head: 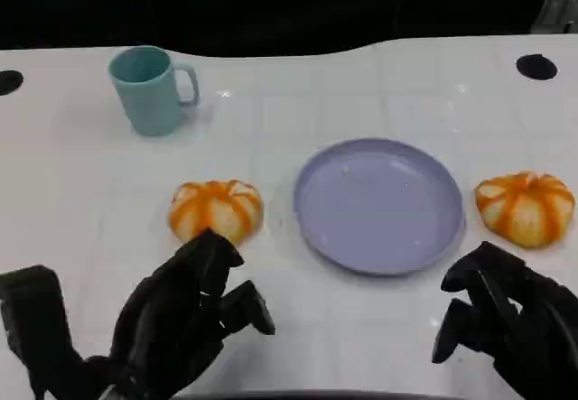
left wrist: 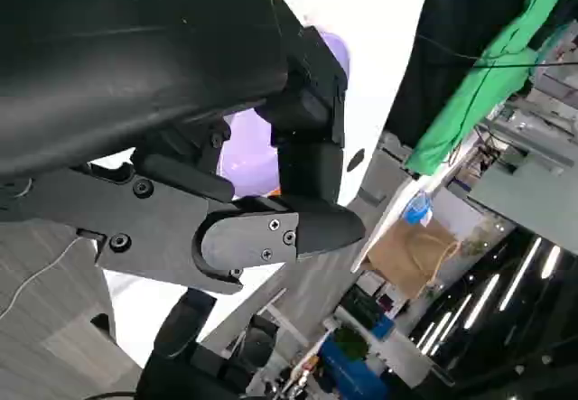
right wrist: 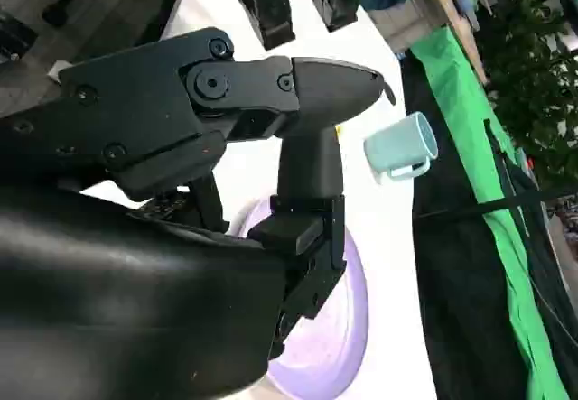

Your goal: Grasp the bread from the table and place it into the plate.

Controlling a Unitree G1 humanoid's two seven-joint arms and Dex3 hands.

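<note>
Nearest the head camera, two black hands are seen low over the white desk. Nothing is held by the left hand, whose fingers are spread apart and reach toward the bread just beyond them; whether the fingertips touch it cannot be told. The right hand is likewise empty, with its fingers apart, and is placed just short of the plate's near right edge. One orange-striped bread roll lies on the desk just left of the lilac plate, apart from its rim. A second, similar roll lies on the desk just right of the plate. Nothing is carried by the plate. A light blue mug is stood upright well behind the left roll, its handle turned to the right. In the right wrist view, the plate and mug are seen past the hand's fingers.
</note>
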